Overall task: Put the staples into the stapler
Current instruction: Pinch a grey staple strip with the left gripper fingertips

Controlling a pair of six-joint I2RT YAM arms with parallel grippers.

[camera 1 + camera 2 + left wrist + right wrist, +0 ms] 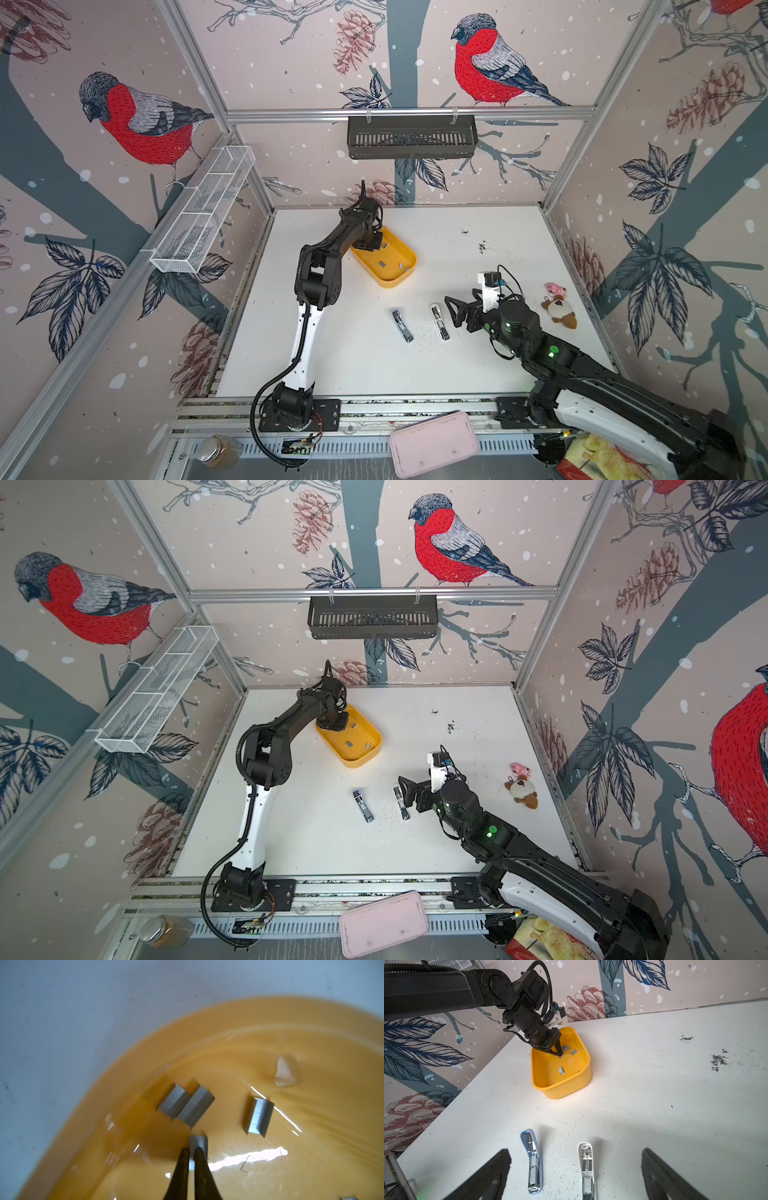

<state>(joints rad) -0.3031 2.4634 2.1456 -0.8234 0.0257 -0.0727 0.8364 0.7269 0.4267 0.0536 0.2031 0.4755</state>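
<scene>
Several grey staples lie in the yellow tub, among them a touching pair and a single strip. My left gripper reaches down into the tub and is closing on one staple strip. Two staplers lie opened flat on the table, a blue one and a white one. A grey strip sits in the blue one's channel. My right gripper hovers open beside the white stapler, holding nothing.
A plush toy lies at the right side of the table. Loose staple bits speckle the surface. A pink lid rests on the front rail. A black basket and a white wire basket hang on the walls.
</scene>
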